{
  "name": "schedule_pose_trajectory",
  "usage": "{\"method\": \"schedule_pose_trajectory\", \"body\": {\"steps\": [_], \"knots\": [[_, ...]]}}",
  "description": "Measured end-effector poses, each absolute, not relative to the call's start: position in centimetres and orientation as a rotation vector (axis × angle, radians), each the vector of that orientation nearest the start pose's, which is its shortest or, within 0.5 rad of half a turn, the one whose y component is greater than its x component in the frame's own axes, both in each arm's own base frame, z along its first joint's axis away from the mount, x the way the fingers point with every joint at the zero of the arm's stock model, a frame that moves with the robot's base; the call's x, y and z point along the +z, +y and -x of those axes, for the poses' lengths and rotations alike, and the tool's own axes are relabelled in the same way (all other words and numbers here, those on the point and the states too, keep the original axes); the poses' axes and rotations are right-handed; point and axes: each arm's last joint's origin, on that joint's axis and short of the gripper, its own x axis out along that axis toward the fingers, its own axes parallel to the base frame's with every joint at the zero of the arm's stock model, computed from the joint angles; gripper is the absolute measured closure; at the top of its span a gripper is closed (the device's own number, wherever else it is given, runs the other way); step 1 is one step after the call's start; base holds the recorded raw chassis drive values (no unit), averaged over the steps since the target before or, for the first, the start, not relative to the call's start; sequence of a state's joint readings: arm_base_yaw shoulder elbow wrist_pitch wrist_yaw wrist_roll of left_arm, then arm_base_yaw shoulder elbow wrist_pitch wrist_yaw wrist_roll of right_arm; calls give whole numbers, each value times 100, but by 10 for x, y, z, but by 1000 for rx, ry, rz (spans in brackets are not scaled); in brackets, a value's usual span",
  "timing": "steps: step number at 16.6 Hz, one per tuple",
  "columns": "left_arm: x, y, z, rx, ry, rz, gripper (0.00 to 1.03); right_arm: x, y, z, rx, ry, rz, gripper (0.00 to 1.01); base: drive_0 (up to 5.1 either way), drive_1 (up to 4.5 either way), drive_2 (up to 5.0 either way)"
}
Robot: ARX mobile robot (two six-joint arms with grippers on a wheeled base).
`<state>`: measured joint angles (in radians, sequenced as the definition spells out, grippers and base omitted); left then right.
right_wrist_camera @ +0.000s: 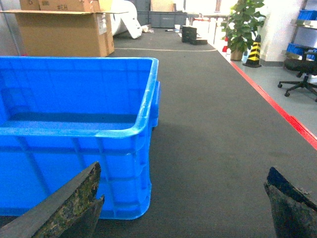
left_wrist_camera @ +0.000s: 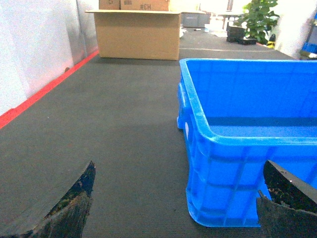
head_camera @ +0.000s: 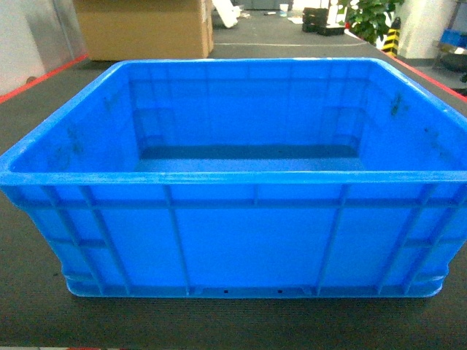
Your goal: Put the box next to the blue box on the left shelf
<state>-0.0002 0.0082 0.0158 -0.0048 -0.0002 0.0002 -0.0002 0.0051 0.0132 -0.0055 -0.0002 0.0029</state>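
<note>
1. The box (head_camera: 241, 240) is a bright-blue plastic crate with a thick rim and ribbed outer walls. It stands upright and empty on the dark ribbed floor mat (left_wrist_camera: 119, 129) and fills most of the head view, close in front of the robot.
2. In the left wrist view the box (left_wrist_camera: 247, 148) takes up the right half of the picture, its near left corner closest to the camera.
3. In the right wrist view the box (right_wrist_camera: 74, 134) takes up the left half, with its near right corner foremost.
4. The left end effector (left_wrist_camera: 176, 208) is spread wide. One worn dark finger (left_wrist_camera: 69, 208) sits low over the bare mat and the other lies in front of the box's near wall. Nothing is gripped, and contact with the wall cannot be judged.
5. The right end effector (right_wrist_camera: 183, 206) is likewise wide apart and grips nothing. One finger (right_wrist_camera: 69, 206) overlaps the box's near corner and the other is over the mat.
6. Beyond the box a large cardboard carton (head_camera: 142, 29) stands on the mat.
7. Red floor lines (right_wrist_camera: 277, 104) border the mat on both sides.
8. A potted plant (right_wrist_camera: 242, 25) and a yellow-and-black striped cone (right_wrist_camera: 255, 49) stand far back on the right.
</note>
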Motion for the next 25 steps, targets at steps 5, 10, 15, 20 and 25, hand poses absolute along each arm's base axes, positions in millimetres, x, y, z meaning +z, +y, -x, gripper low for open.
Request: {"method": "schedule_pose_trajectory", "body": {"steps": [5, 10, 15, 20, 25], "knots": [[168, 0, -97, 0, -3, 0, 5, 167, 0, -97, 0, -3, -3, 3, 0, 0, 0], [168, 0, -97, 0, -3, 0, 5, 167, 0, -97, 0, -3, -3, 3, 0, 0, 0], [168, 0, -97, 0, -3, 0, 5, 167, 0, -97, 0, -3, -3, 3, 0, 0, 0], [168, 0, -97, 0, -3, 0, 5, 167, 0, -97, 0, -3, -2, 3, 0, 0, 0], [168, 0, -97, 0, -3, 0, 5, 167, 0, -97, 0, -3, -3, 3, 0, 0, 0]]}}
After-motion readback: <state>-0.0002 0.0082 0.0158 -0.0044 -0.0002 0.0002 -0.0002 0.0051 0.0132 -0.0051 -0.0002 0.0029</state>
